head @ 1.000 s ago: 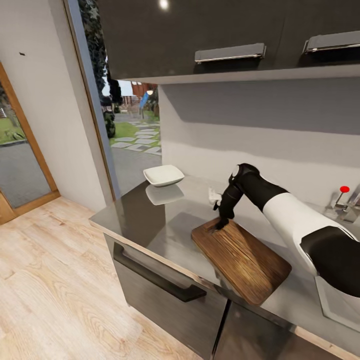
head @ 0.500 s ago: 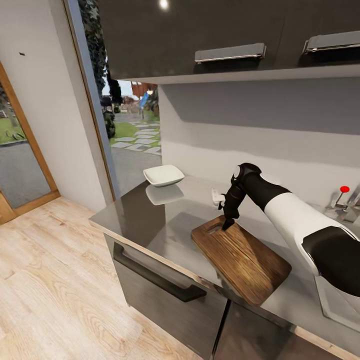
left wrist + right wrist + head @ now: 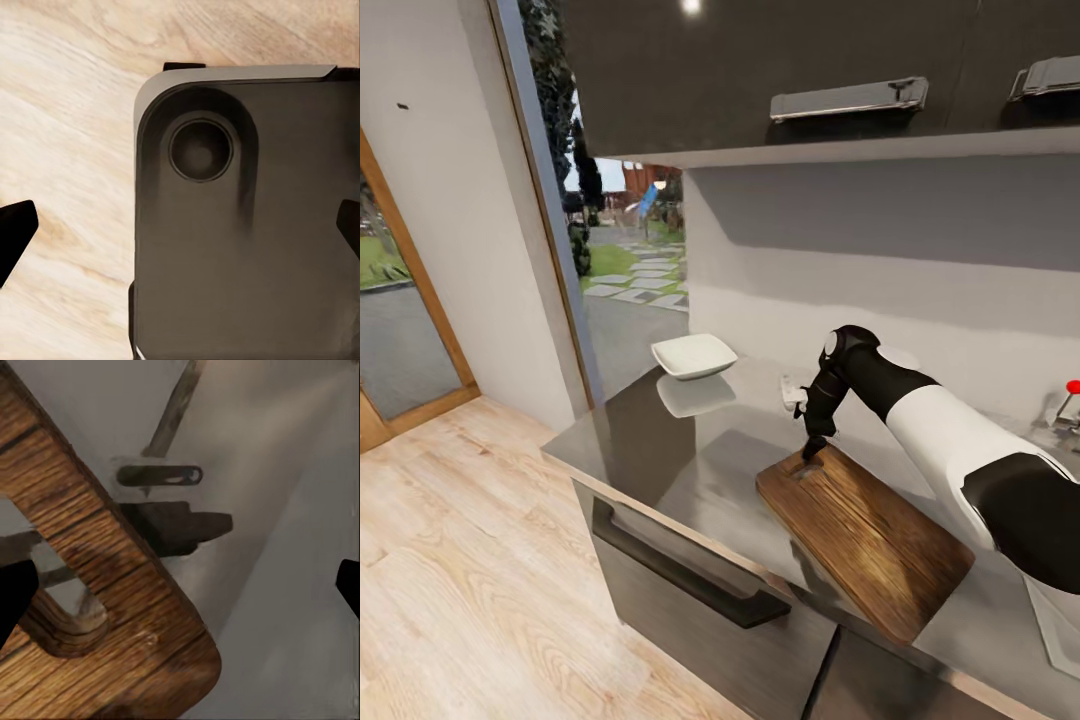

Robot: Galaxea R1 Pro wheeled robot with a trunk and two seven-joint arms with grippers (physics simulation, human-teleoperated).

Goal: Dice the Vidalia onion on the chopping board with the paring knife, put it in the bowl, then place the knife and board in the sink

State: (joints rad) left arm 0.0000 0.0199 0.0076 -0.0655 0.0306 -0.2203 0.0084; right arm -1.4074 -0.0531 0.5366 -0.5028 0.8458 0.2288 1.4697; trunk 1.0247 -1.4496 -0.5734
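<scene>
Far left, counter end: bowl [image 3: 693, 355] sits empty on the countertop [image 3: 660, 440], well apart from the board.
Centre: board [image 3: 865, 535] lies diagonally at the counter's front edge, handle slot [image 3: 803, 468] at its far-left corner; no onion or dice show on it.
Right gripper [image 3: 812, 452]: poised over the slot corner; in the wrist view its fingers [image 3: 15, 589] stand wide apart, holding nothing.
Left gripper: spread wide too, fingers [image 3: 16, 225] empty, hanging over the robot's own dark base [image 3: 247, 225] and wood floor.
Far right: red tap knob [image 3: 1074, 387] marks the sink.
Knife: cannot be made out for certain.
Step in hand: probably taking hold of the board by its slot end.
Next move: likely lower, close on the edge, carry it right to the sink.
Writing: none legible.
</scene>
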